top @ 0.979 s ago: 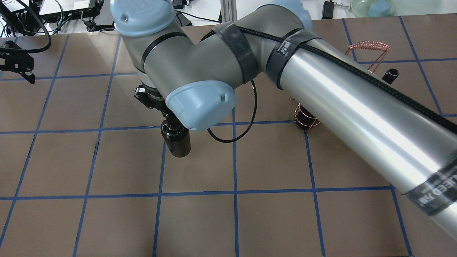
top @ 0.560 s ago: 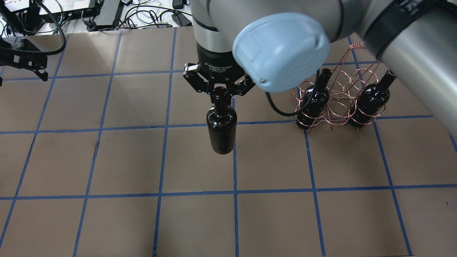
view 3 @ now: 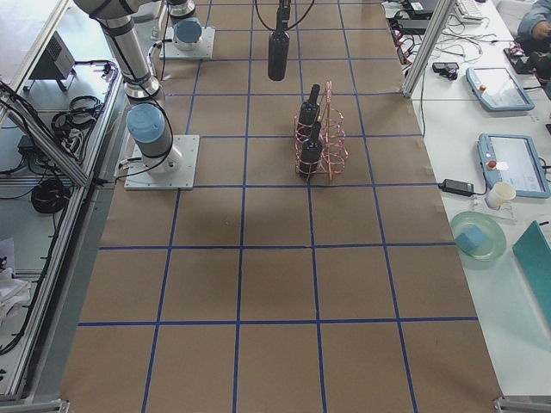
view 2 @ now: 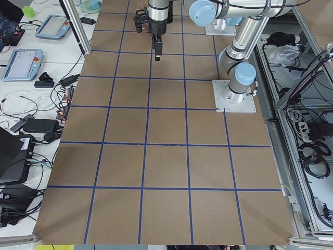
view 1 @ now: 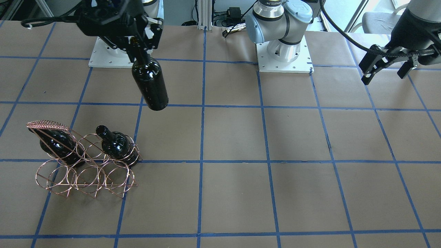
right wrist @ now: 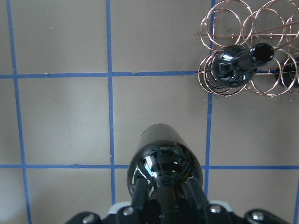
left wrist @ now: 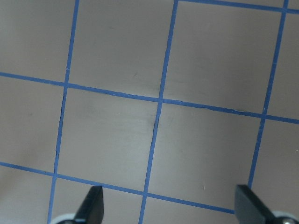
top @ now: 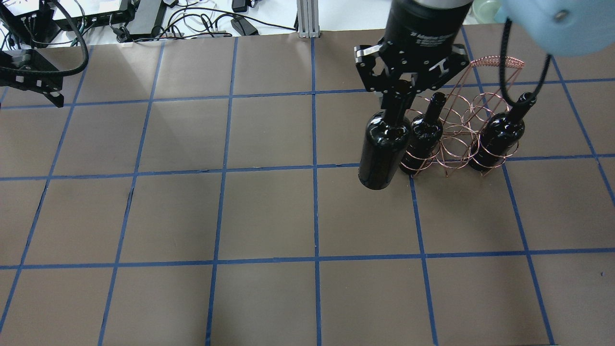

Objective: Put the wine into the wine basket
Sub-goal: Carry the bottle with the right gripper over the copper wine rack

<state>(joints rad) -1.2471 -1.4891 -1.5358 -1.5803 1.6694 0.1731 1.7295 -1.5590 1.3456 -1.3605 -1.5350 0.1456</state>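
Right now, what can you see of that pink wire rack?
The rack is thin copper-pink wire: round rings in two tiers, with a coiled handle on top. It stands upright on the brown table. Two dark bottles rest upright in its end rings; the middle rings are empty. Nothing else touches it.

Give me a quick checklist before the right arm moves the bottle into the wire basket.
1. Grip: right gripper fingers shut on the wine bottle neck: ok.
2. Bottle hangs base down, off the table: ok.
3. Free ring in the wine basket, between the seated bottles: ok.
4. Bottle over a free ring: not ok, it hangs beside the basket.
5. Base higher than the seated necks: cannot tell.
6. Left gripper open, empty, far from the basket: ok.
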